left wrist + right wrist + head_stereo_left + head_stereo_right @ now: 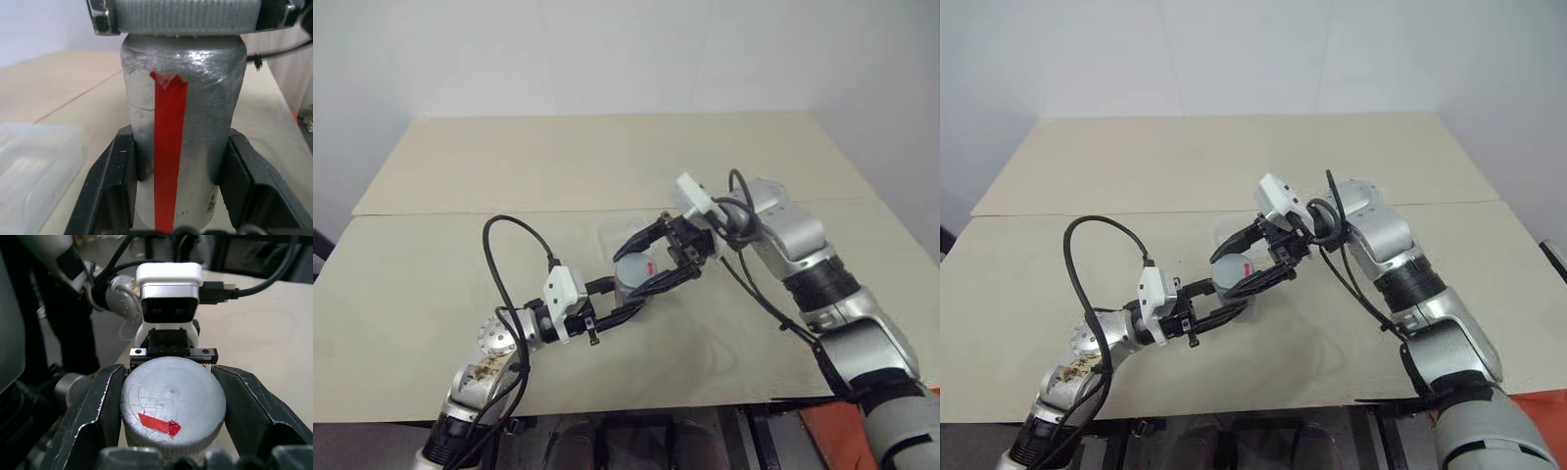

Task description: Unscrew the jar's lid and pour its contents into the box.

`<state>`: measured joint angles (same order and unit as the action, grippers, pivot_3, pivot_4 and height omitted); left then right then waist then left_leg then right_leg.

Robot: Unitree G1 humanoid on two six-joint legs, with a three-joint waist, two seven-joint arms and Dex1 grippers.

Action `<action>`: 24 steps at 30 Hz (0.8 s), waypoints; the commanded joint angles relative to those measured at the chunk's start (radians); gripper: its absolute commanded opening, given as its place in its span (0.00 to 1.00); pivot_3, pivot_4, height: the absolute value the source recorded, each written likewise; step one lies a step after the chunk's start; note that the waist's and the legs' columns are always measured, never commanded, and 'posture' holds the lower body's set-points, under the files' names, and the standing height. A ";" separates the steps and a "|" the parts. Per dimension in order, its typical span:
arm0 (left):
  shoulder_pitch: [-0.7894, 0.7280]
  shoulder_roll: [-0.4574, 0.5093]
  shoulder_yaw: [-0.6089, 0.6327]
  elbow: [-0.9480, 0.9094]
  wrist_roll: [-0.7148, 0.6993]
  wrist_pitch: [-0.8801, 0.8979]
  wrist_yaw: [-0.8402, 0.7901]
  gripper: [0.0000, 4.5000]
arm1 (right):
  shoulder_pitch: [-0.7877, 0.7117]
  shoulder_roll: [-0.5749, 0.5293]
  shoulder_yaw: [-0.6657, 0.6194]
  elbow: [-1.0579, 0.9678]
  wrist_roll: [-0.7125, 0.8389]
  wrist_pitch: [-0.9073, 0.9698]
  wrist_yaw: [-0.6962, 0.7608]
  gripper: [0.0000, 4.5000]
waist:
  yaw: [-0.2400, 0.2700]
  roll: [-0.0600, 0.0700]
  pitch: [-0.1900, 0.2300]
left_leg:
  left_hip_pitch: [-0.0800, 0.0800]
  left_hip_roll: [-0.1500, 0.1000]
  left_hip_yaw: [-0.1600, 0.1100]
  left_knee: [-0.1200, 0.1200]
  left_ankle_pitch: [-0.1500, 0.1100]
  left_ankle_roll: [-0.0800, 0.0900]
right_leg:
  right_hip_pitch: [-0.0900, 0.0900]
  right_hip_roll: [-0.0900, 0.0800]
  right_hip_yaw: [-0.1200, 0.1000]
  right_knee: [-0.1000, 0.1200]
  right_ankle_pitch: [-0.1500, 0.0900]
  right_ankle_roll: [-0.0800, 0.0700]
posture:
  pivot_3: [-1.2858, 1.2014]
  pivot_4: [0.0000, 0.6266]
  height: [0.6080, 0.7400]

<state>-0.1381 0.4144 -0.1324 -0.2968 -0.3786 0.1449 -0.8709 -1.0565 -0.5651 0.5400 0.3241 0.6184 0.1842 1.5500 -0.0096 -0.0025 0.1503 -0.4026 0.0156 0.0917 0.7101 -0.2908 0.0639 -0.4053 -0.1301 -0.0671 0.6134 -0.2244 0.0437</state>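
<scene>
From the left eye view, the jar (634,271) is hanging above mid-bench (460,255), the left hand (625,299) pinching its body, the right hand (658,257) pinching the lid (632,259); the box (610,238) is lying just behind.

The left wrist view is showing the jar's red stripe, contents hidden, and the box (34,166) nearby.

In the right wrist view, the lid (172,401) is sitting between both fingers (93,416), with bare bench (264,333) alongside.

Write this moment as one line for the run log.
left gripper: shut on jar | right gripper: shut on lid | lid: on jar | box: on table, beside jar
</scene>
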 commanded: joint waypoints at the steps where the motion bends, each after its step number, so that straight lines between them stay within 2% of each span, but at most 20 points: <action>1: -0.023 -0.009 0.029 -0.051 -0.018 -0.018 0.024 0.43 | -0.015 0.013 0.095 0.047 0.033 -0.112 0.064 0.62 | 0.000 0.000 0.000 | 0.000 0.000 0.000 0.000 0.000 0.000 | 0.000 0.000 0.000 0.000 0.000 0.000 | 0.52 0.24 1.00; 3: -0.022 -0.005 0.031 -0.050 -0.016 -0.019 0.026 0.43 | -0.023 0.015 0.100 0.077 0.028 -0.135 0.064 0.62 | -0.001 0.000 0.000 | 0.000 0.000 0.000 0.000 0.000 0.000 | 0.000 0.000 0.000 0.000 0.000 0.000 | 0.52 0.24 1.00; 8: -0.020 -0.005 0.038 -0.032 -0.010 -0.026 0.030 0.43 | 0.010 0.015 -0.037 0.072 0.043 -0.090 0.064 0.97 | 0.000 0.000 0.000 | 0.000 0.000 0.000 0.000 0.000 -0.001 | 0.000 0.000 0.000 0.000 0.000 0.000 | 0.52 0.24 1.00; 9: -0.019 -0.006 0.038 -0.027 -0.008 -0.029 0.032 0.43 | 0.028 0.009 -0.076 0.050 0.037 -0.091 0.057 0.99 | 0.001 0.000 0.000 | 0.000 0.000 0.000 0.000 0.000 -0.001 | 0.000 0.000 0.000 0.000 0.000 0.000 | 0.52 0.24 1.00; 12: -0.013 -0.012 0.038 -0.012 -0.001 -0.038 0.040 0.43 | 0.122 -0.044 -0.194 -0.100 0.037 -0.072 -0.035 0.99 | 0.010 0.000 0.000 | -0.002 0.000 0.000 0.000 0.000 -0.001 | -0.001 -0.001 -0.001 0.000 0.000 0.000 | 0.52 0.24 1.00; 17: -0.009 -0.022 0.037 0.004 0.004 -0.046 0.052 0.43 | 0.298 -0.092 -0.371 -0.401 0.068 0.078 -0.294 0.99 | 0.018 0.000 0.000 | -0.002 0.000 0.000 0.000 0.000 -0.001 | -0.001 -0.001 -0.001 -0.001 0.000 0.000 | 0.52 0.24 1.00; 21: -0.016 -0.032 0.033 0.027 0.015 -0.054 0.060 0.43 | 0.457 -0.067 -0.462 -0.643 0.075 0.186 -0.533 0.99 | 0.021 0.000 0.000 | -0.001 0.001 0.000 0.000 0.001 -0.002 | -0.001 -0.001 -0.001 -0.001 0.000 0.000 | 0.52 0.24 1.00; 24: -0.024 -0.040 0.027 0.039 0.024 -0.057 0.063 0.43 | 0.536 0.008 -0.469 -0.794 0.058 0.282 -0.759 0.99 | 0.019 0.000 0.000 | -0.001 0.001 0.000 0.000 0.001 -0.002 | -0.001 -0.001 0.000 -0.001 0.000 0.000 | 0.52 0.24 1.00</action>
<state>-0.1475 0.3824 -0.1034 -0.2417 -0.3545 0.1093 -0.8109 -0.5186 -0.5777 0.0993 -0.3745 0.6640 0.4182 0.9126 0.0091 -0.0023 0.1504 -0.4032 0.0164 0.0924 0.7102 -0.2901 0.0620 -0.4067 -0.1311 -0.0667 0.6127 -0.2241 0.0437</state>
